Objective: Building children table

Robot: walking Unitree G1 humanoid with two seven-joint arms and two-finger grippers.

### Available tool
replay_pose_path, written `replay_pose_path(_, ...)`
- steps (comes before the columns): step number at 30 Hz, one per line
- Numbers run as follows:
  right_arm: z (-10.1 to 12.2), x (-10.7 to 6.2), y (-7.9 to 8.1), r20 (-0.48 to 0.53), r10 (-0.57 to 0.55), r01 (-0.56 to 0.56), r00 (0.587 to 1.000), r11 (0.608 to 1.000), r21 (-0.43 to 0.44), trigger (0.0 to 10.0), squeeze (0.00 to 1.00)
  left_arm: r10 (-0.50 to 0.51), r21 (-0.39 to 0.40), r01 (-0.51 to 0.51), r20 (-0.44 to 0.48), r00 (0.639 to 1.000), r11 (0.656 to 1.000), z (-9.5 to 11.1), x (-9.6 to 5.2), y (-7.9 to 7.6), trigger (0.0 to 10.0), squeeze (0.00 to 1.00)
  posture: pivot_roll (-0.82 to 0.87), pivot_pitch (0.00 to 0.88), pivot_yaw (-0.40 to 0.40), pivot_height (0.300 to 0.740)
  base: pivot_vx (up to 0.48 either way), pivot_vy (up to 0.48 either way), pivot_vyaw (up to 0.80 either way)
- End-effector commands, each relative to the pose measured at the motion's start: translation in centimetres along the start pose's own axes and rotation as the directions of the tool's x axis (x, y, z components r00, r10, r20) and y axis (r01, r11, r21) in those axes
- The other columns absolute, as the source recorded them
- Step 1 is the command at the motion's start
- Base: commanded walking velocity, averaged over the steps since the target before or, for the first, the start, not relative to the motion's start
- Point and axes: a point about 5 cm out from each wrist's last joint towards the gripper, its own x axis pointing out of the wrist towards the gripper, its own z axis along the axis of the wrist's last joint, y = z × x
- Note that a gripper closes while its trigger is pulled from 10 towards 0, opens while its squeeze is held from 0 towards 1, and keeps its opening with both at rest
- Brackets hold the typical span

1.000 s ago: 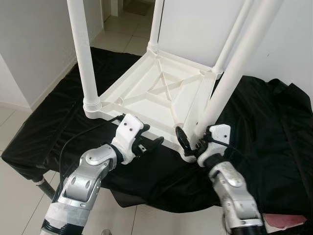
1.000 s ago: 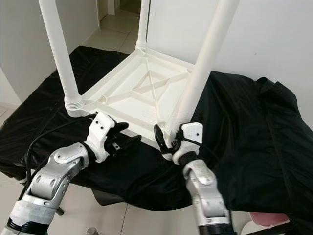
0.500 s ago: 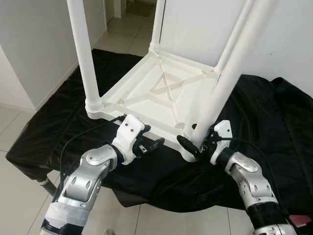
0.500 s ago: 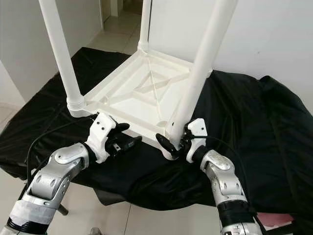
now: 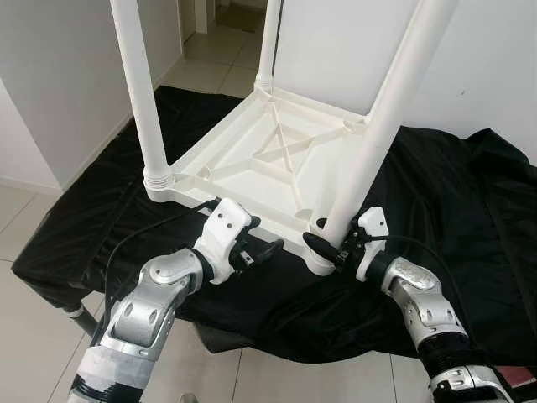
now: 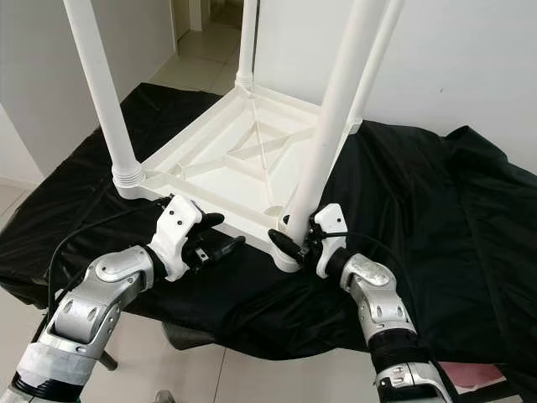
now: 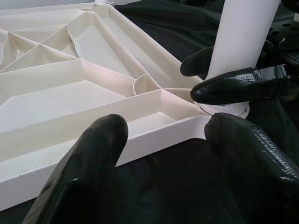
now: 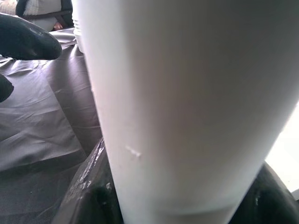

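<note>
A white plastic children's table lies upside down on a black cloth, its legs pointing up. My right gripper is shut on the near right leg just above its socket at the table's front corner. That leg stands close in front of the right wrist camera. My left gripper hangs open just in front of the table's near rim. Its fingers are spread wide and hold nothing. The near right leg and two right fingers show beyond them.
The black cloth covers a low stand and drapes over its edges. A near left leg and a far leg stand upright in their sockets. White walls rise left and behind; tiled floor lies beneath. Something pink lies at bottom right.
The near right leg has swung slightly more upright over its corner socket. My right forearm has moved out to the right. The left gripper has barely moved.
</note>
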Motion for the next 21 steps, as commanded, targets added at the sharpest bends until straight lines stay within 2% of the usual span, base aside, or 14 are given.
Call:
replay_pose_path(1,-0.4,0.1,0.3,-0.010,0.029,-0.029,1.000,1.000,0.010,0.0,0.00,0.003,0.024,-0.003,0.003,1.000,1.000,0.2,0.2,0.0,10.0,0.00,0.06,0.000,-0.085,0.740,0.000,0.000,0.00)
replay_pose_path(2,-0.4,0.1,0.4,-0.008,0.029,-0.029,1.000,1.000,0.008,0.0,0.00,0.003,0.023,-0.003,0.003,1.000,1.000,0.1,0.2,0.0,10.0,0.00,0.06,0.000,-0.088,0.740,0.000,0.000,0.00)
replay_pose_path(3,-0.4,0.1,0.4,-0.004,0.020,-0.020,1.000,1.000,0.016,2.4,0.00,0.005,0.024,-0.005,0.004,1.000,1.000,0.1,0.3,0.0,10.0,0.00,0.06,0.000,-0.090,0.740,0.000,0.000,0.00)
replay_pose_path(5,-0.4,0.1,0.4,-0.002,0.012,-0.012,1.000,1.000,0.021,2.4,0.00,0.006,0.025,-0.007,0.004,1.000,1.000,0.1,0.3,0.0,10.0,0.00,0.06,0.000,-0.090,0.740,0.000,0.000,0.00)
replay_pose_path(6,-0.2,0.1,0.5,0.014,-0.016,0.015,1.000,0.999,0.035,10.0,0.00,0.010,0.025,-0.010,0.006,1.000,1.000,0.1,0.3,0.0,10.0,0.00,0.06,0.000,-0.090,0.740,0.000,0.000,0.00)
replay_pose_path(12,0.4,0.2,0.8,0.051,-0.151,0.152,0.987,0.988,-0.008,10.0,0.00,0.019,0.018,-0.019,0.017,1.000,1.000,0.3,0.6,-0.2,10.0,0.00,0.07,0.000,-0.099,0.740,0.000,0.000,0.00)
replay_pose_path(13,0.3,0.4,0.9,0.054,-0.207,0.207,0.977,0.978,0.013,10.0,0.00,0.019,0.016,-0.020,0.022,1.000,1.000,0.4,0.8,-0.3,10.0,0.00,0.07,0.000,-0.100,0.740,0.000,0.000,0.00)
replay_pose_path(17,0.3,0.5,1.0,0.056,-0.266,0.263,0.962,0.964,0.046,10.0,0.00,0.020,0.014,-0.020,0.027,0.999,1.000,0.5,0.9,-0.5,10.0,0.00,0.07,0.000,-0.100,0.740,0.000,0.000,0.00)
replay_pose_path(19,0.5,0.7,1.5,0.091,-0.344,0.335,0.935,0.937,0.102,10.0,0.00,0.025,0.013,-0.025,0.025,0.999,1.000,0.4,0.9,-0.4,10.0,0.00,0.09,0.000,-0.115,0.740,0.000,0.000,0.00)
replay_pose_path(20,0.5,0.7,1.5,0.091,-0.344,0.335,0.935,0.937,0.102,10.0,0.00,0.025,0.013,-0.025,0.025,0.999,1.000,0.4,0.9,-0.4,10.0,0.00,0.09,0.000,-0.115,0.740,0.000,0.000,0.00)
replay_pose_path(21,0.6,0.8,1.9,0.107,-0.403,0.391,0.909,0.913,0.115,10.0,0.00,0.031,0.004,-0.031,0.022,0.999,0.999,0.3,0.8,-0.3,10.0,0.00,0.09,0.000,-0.114,0.740,0.000,0.000,0.00)
